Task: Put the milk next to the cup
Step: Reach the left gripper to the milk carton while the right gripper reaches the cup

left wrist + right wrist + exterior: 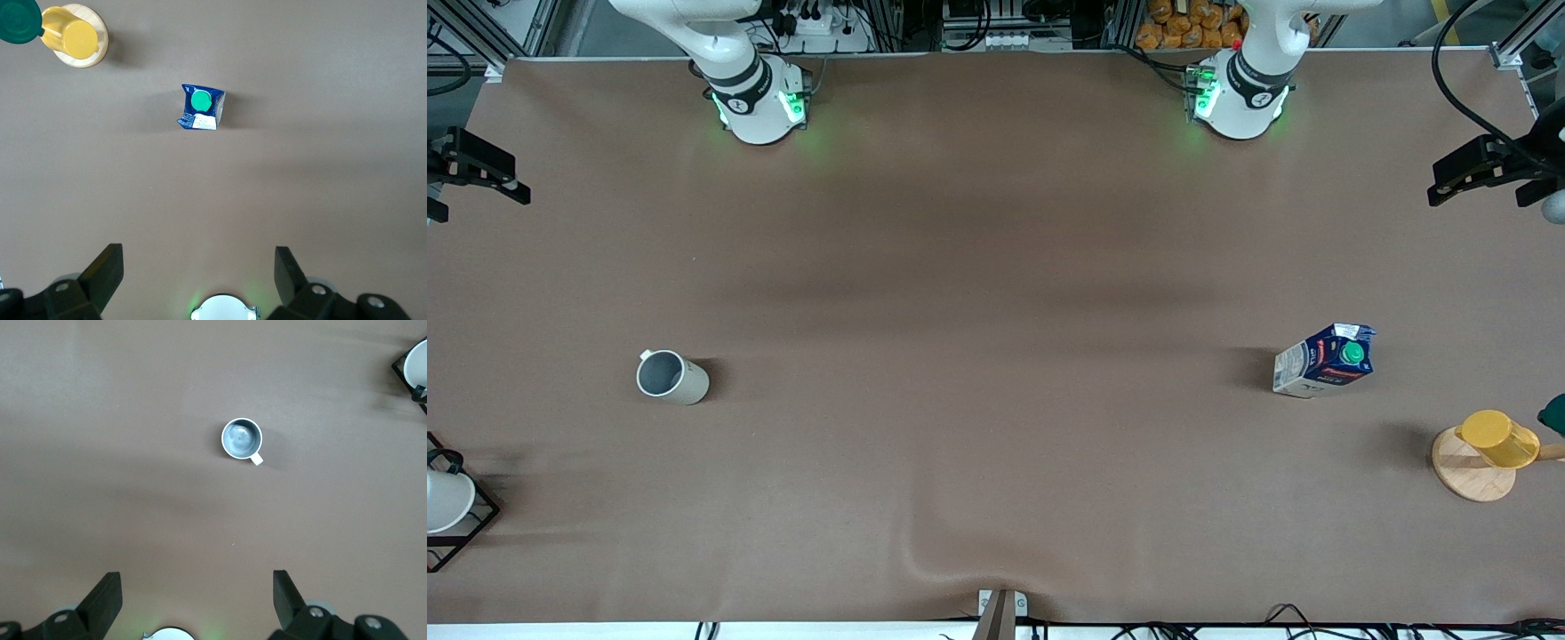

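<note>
The front camera looks steeply down on the whole table — both wrist cameras face straight down from high up. The front and left wrist views share the milk — upper centre; the front and right wrist views share the cup.

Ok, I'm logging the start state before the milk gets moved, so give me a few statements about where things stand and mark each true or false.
1. The milk stands toward the left arm's end of the table. True.
2. The milk touches the cup. False: they stand far apart, the cup toward the right arm's end.
3. The left gripper is open and holds nothing. True.
4. The right gripper is shut on the cup. False: it is open, up over bare table, with the cup standing free.
5. The yellow cup lies farther from the front camera than the milk. False: it lies nearer.
</note>
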Robot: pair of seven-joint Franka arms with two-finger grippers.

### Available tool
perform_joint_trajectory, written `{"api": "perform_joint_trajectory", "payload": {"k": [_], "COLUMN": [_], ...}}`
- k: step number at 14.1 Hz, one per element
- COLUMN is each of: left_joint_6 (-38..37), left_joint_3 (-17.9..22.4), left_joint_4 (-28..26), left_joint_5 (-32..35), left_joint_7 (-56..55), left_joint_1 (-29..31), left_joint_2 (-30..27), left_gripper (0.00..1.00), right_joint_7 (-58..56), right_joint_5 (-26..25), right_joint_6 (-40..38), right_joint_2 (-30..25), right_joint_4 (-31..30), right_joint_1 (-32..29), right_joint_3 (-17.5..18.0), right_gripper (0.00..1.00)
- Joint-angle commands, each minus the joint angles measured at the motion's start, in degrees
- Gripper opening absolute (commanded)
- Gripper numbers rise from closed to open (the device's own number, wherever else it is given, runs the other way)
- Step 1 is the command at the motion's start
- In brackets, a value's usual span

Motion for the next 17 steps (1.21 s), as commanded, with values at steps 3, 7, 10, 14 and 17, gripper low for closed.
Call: {"api": "perform_joint_trajectory", "payload": {"k": [3, 7, 10, 14, 17], "left_joint_6": [-0.3, 8.7, 15.3, 23.5, 30.4], "left_joint_3": [0.1, 0.1, 0.1, 0.0, 0.0], "left_joint_4": [0.4, 0.0, -0.6, -7.3, -14.8], "left_joint_5": [0.1, -0.7, -0.8, -0.2, -0.6], "left_joint_7": [0.6, 0.8, 0.6, 3.2, 5.0], "left_joint_1": [-0.4, 0.8, 0.8, 1.6, 2.4], "left_joint_2": [0.9, 9.4, 15.7, 17.9, 17.4], "left_gripper": [1.00, 1.00, 1.00, 1.00, 1.00], "right_joint_7": [0.9, -0.1, -5.6, -6.9, -6.9], "right_joint_5": [-1.2, -0.8, -1.0, -0.2, -0.6], "right_joint_6": [0.0, 0.0, 0.7, 6.8, 11.1], "right_joint_2": [-0.4, 2.5, 5.8, 12.0, 16.0], "right_joint_4": [-0.3, -0.3, -0.1, 0.1, -0.2], "right_joint_1": [0.4, -0.3, -0.4, -0.6, -1.7], "right_joint_3": [0.2, 0.1, 0.0, -0.1, -0.2], "right_gripper": [1.00, 1.00, 1.00, 1.00, 1.00]}}
